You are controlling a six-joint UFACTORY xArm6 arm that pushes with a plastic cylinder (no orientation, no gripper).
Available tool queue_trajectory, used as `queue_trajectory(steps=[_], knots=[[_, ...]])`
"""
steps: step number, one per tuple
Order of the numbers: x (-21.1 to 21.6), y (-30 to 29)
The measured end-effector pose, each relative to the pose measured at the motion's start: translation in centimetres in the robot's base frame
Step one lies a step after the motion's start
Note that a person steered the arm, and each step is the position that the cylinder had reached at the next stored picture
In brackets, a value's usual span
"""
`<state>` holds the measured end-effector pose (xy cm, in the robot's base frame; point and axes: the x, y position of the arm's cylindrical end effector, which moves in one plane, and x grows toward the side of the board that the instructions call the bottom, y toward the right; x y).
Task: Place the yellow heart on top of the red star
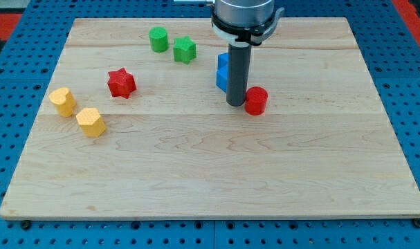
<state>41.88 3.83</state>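
The bench (216, 180) is a pale wooden board, and it sits on a blue sheet full of little holes (9, 104). My arm has no claw at all, so nothing is open or shut; it just ends in a straight dark rod. My tip (235, 104) touches the wood near the middle of the bench, a bit toward the view's top and right. A red cylinder (256, 100) stands just beside my tip, on the view's right, and it looks like the two touch. Two blue blocks sit right behind the rod, on its left side, and the rod hides part of them, so I cannot tell their shapes. The red star (121, 83) is well apart from my tip, over on the view's left. Two yellow blocks sit even farther left, near the bench's left edge. One yellow block (62, 101) is closer to the edge, and the other yellow block (90, 122) is just below it and to its right. One of them is the yellow heart, but I cannot tell which. Both are near the red star and not touching it. A green cylinder (158, 39) and a green star (185, 50) sit side by side near the view's top.
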Motion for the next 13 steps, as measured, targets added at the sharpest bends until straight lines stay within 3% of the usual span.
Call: queue_trajectory(steps=[2,3,4,7,9,11,13], knots=[[1.6,-7.3],[6.8,-7.3],[9.3,-11.1],[6.3,-27.6],[2.0,-29.8],[1.9,-29.9],[-2.0,-29.8]])
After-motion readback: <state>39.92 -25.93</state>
